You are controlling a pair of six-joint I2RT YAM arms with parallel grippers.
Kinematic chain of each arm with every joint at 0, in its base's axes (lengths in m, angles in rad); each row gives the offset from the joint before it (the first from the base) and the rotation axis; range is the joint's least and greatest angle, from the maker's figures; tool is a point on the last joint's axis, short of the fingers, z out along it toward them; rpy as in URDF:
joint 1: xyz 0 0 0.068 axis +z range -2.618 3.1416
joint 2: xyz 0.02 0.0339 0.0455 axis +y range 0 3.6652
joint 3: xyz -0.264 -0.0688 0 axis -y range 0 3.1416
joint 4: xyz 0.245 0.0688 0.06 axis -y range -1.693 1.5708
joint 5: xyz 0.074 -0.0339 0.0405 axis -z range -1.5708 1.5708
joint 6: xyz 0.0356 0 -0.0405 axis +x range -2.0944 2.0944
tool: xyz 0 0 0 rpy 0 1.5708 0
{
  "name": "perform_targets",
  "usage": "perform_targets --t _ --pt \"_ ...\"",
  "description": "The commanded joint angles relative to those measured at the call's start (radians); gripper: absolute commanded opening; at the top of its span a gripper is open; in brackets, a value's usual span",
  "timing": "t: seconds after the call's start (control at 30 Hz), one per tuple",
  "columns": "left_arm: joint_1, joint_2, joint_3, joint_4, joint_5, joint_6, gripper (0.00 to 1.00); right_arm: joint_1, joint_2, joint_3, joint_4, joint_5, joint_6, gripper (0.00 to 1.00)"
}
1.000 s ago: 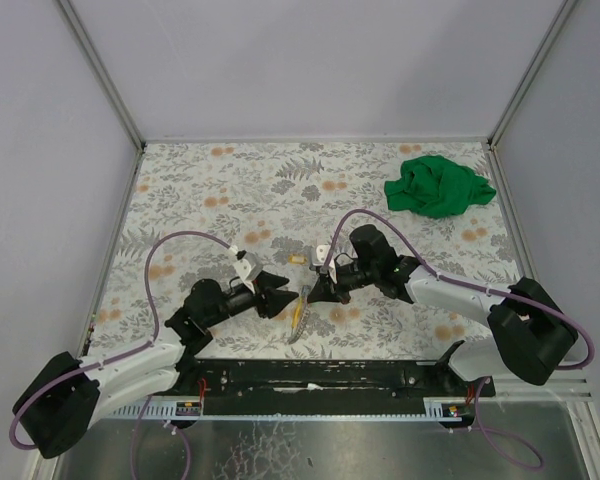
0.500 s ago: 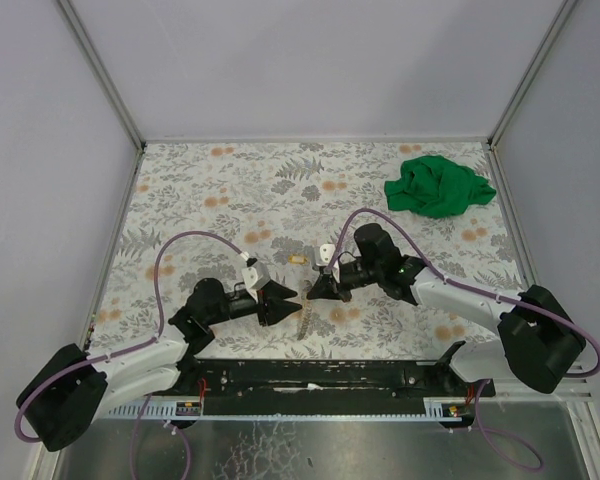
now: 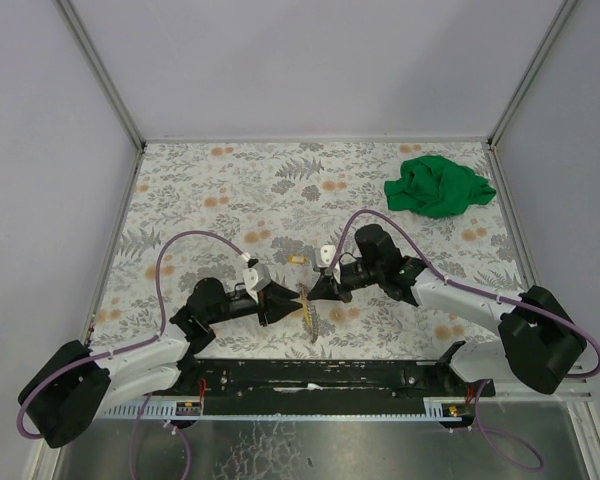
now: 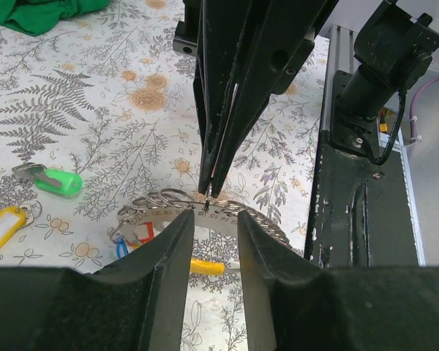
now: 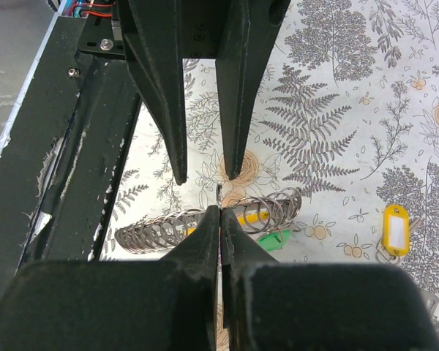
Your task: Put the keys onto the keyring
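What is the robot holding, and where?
The right gripper pinches the keyring near its middle. The left gripper, jaws open close by, holds nothing.

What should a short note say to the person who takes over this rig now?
Right gripper: fingers shut on the silvery metal keyring of coiled loops.
Left gripper: open, fingers on either side of that grip, holding nothing.
Small metal key with green plastic tag and small metal key with yellow plastic tag lie loose on the floral-patterned table, apart from the keyring.
Done: keyring gripped. Left: put both keys on it.
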Motion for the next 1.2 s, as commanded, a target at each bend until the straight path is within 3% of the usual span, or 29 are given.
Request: perform_targets --t 0.0,1.17 --pt "0.005 0.007 0.019 0.088 0.001 0.025 0.29 0.001 -0.035 0.001 0.067 -0.055 -0.012 0.0" --pt "0.005 0.094 0.063 0.112 0.024 0.004 0.11 0.001 0.004 0.013 0.093 -0.098 0.041 0.0"
